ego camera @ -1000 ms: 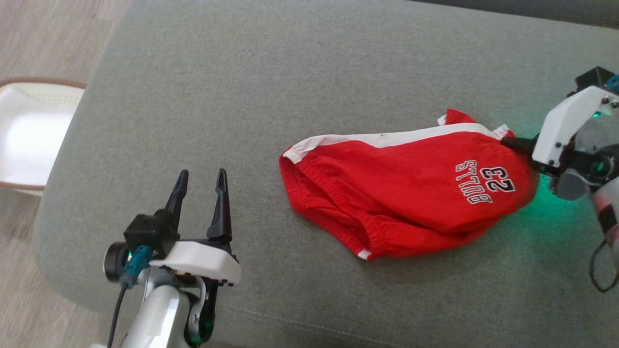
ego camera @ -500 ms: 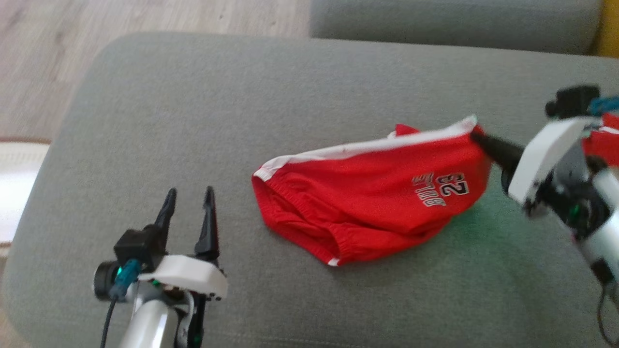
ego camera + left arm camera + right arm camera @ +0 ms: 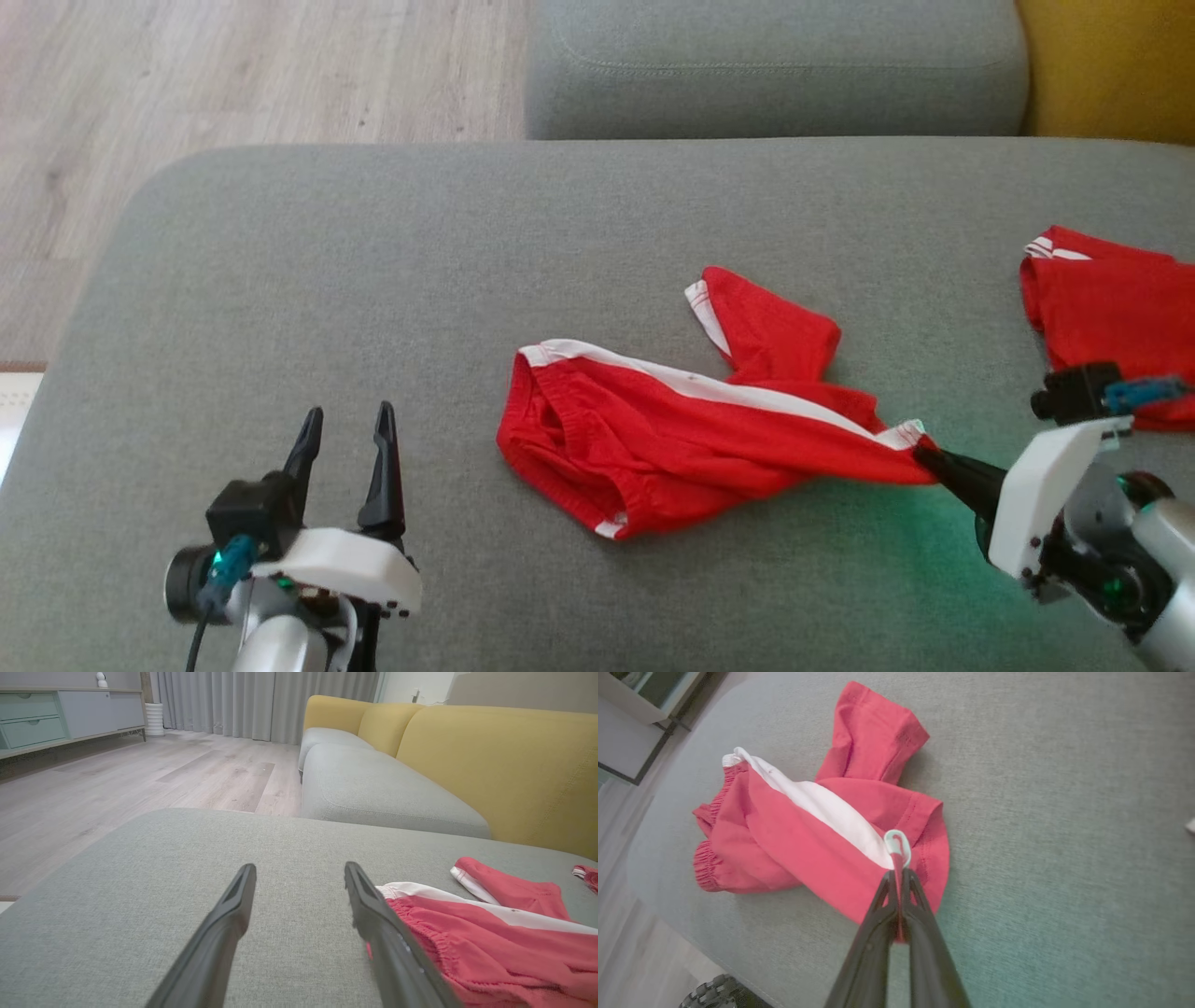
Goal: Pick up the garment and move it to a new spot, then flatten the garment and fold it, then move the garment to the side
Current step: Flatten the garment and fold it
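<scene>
The garment [image 3: 672,439] is a pair of red shorts with a white side stripe, lying crumpled on the grey sofa cushion [image 3: 373,280]. My right gripper [image 3: 924,457] is shut on the garment's hem corner at its right end, and the cloth stretches toward it. The right wrist view shows the garment [image 3: 798,840] with its hem pinched between my right gripper's [image 3: 899,875] fingers. My left gripper [image 3: 344,425] stands open at the lower left, well left of the garment, nothing between its fingers. In the left wrist view the garment [image 3: 490,947] lies just right of my left gripper [image 3: 299,872].
A second red garment [image 3: 1102,299] lies at the cushion's right edge. Another grey cushion [image 3: 766,65] sits behind, beside a yellow backrest [image 3: 1111,65]. Wooden floor [image 3: 233,75] lies past the cushion's left edge.
The head camera has tilted up, shifting the whole picture. My right gripper has pulled the garment's corner toward the near right, stretching it out; a leg flap now lies behind and the printed lettering is hidden.
</scene>
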Robot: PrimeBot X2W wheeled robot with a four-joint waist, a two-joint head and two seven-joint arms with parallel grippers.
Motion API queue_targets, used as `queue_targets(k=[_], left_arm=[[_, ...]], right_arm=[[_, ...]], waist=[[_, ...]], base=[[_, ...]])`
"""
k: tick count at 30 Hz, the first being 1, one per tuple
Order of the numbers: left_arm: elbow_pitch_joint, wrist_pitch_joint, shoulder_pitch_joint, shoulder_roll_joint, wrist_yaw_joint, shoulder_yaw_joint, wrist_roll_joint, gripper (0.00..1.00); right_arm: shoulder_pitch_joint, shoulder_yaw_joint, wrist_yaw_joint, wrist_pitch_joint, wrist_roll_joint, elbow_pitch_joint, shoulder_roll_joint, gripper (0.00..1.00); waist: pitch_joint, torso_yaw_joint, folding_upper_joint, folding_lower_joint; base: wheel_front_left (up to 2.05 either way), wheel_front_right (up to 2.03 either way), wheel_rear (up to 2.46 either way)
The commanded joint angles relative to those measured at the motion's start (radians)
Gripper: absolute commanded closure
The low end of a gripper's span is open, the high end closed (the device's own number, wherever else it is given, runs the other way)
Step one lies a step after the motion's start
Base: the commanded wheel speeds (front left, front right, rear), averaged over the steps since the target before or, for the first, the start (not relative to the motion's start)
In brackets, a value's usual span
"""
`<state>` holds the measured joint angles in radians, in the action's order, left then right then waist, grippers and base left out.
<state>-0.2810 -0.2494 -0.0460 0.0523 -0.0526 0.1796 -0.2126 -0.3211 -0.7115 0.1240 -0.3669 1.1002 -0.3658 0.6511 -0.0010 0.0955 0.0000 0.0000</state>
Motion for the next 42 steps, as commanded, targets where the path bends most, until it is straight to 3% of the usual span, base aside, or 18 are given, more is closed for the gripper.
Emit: queue_targets(k=[1,9,13,22,26,32,36,42], left_arm=[[0.028,-0.012,-0.036,0.010,0.005,-0.039,0.009,0.00],[0.027,-0.012,-0.033,0.015,0.012,-0.056,0.009,0.00],[0.031,-0.012,-0.031,0.023,0.012,-0.070,0.005,0.00],[0.017,0.029,-0.069,0.049,0.039,-0.075,-0.021,0.00],[-0.017,0.194,-0.157,0.072,0.093,-0.063,-0.068,0.00],[-0.142,0.569,-0.355,0.098,0.145,-0.051,-0.186,0.00],[-0.243,0.768,-0.466,0.095,0.162,-0.052,-0.279,0.00],[-0.436,0.965,-0.588,0.103,0.170,-0.093,-0.404,0.00]], right_arm=[[-0.013,0.012,0.007,0.024,-0.015,0.005,0.012,0.00],[-0.002,0.080,0.007,0.143,-0.071,-0.039,-0.016,0.00],[0.013,0.151,0.007,0.255,-0.129,-0.037,-0.029,0.00],[0.125,0.357,0.007,0.494,-0.287,0.005,-0.185,0.00],[0.155,0.437,0.007,0.547,-0.380,0.027,-0.239,0.00],[0.170,0.509,0.007,0.560,-0.480,0.076,-0.311,0.00],[0.165,0.535,0.007,0.559,-0.507,0.113,-0.351,0.00],[0.151,0.549,0.007,0.552,-0.524,0.136,-0.383,0.00]], waist=[[-0.004,-0.002,0.0000,0.0000],[-0.020,-0.010,0.0000,0.0000],[-0.023,-0.019,0.0000,0.0000],[-0.022,-0.063,0.0000,0.0000],[-0.017,-0.079,0.0000,0.0000],[0.019,-0.123,0.0000,0.0000],[0.060,-0.168,0.0000,0.0000],[0.110,-0.243,0.0000,0.0000]], base=[[0.00,0.00,0.00],[0.00,0.00,0.00],[0.00,0.00,0.00],[0.00,0.00,0.00],[0.00,0.00,0.00],[0.00,0.00,0.00],[0.00,0.00,0.00],[0.00,0.00,0.00]])
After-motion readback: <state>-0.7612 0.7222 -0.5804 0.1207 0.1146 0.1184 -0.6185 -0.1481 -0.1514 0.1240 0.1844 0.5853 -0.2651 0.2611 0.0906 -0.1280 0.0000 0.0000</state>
